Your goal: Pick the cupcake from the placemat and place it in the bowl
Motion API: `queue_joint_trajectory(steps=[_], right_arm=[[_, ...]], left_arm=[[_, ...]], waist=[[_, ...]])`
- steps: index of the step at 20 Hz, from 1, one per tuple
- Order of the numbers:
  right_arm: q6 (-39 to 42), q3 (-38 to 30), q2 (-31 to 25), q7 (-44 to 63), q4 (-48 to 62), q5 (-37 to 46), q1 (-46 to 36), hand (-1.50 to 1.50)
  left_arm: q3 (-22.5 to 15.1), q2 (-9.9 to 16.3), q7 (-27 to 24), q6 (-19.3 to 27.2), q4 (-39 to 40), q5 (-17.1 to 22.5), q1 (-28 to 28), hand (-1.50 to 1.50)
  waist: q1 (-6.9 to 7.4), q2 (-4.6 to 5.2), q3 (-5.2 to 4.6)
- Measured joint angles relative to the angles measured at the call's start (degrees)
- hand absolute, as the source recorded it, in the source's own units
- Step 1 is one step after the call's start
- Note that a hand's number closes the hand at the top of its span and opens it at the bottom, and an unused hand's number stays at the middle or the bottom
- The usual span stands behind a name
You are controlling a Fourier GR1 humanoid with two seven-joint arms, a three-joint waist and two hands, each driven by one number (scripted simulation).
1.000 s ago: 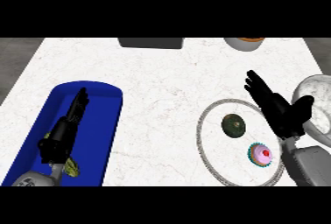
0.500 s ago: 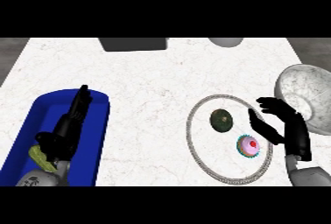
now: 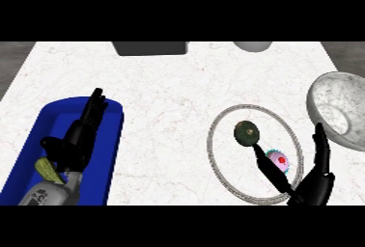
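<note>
Well, at the far left the left hand [image 3: 80, 137] rests with straight fingers over the blue tray [image 3: 107, 159], idle. On the round placemat [image 3: 217, 159] sit a dark green object [image 3: 246, 132] and, just beside it, the cupcake [image 3: 279, 160] (pink-topped, not yet grasped). The right hand [image 3: 308, 185] is spread, thumb and fingers straddling the cupcake. Closing off-centre could tip it or nudge the green object. The bowl [image 3: 335, 113] waits at right.

No legible text, label, brand, number or sign on any surface in view.
</note>
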Motion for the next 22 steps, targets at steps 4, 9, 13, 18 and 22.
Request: queue_joint_trajectory(steps=[4,9,13,18,22], right_arm=[[-0.16,0.14,2.46,8.72,-5.42,12.42,6.67,-1.50],[8.18,-1.27,4.80,24.03,-15.33,24.91,10.30,-1.50],[18.31,-1.83,5.52,36.57,-21.57,30.04,10.67,-1.50],[29.98,-1.99,5.84,50.61,-24.57,33.27,6.15,-1.50],[33.81,-1.21,5.94,55.96,-22.80,33.17,3.68,-1.50]], left_arm=[[0.15,-0.63,0.96,-0.25,0.64,-0.33,-1.75,0.00],[-0.37,-1.34,1.64,-0.14,-0.23,-1.10,-1.67,0.00],[-0.60,-2.20,1.32,-0.12,-0.10,-1.85,-1.46,0.00],[-0.65,-2.74,1.72,-0.77,-0.46,-2.37,-1.23,0.00],[-0.31,-3.44,2.46,-1.23,-0.35,-3.25,-1.47,0.00]], waist=[[0.54,0.29,-0.11],[1.46,0.49,-0.12],[1.88,0.57,-0.05],[2.43,0.61,0.04],[2.42,0.58,0.12]])
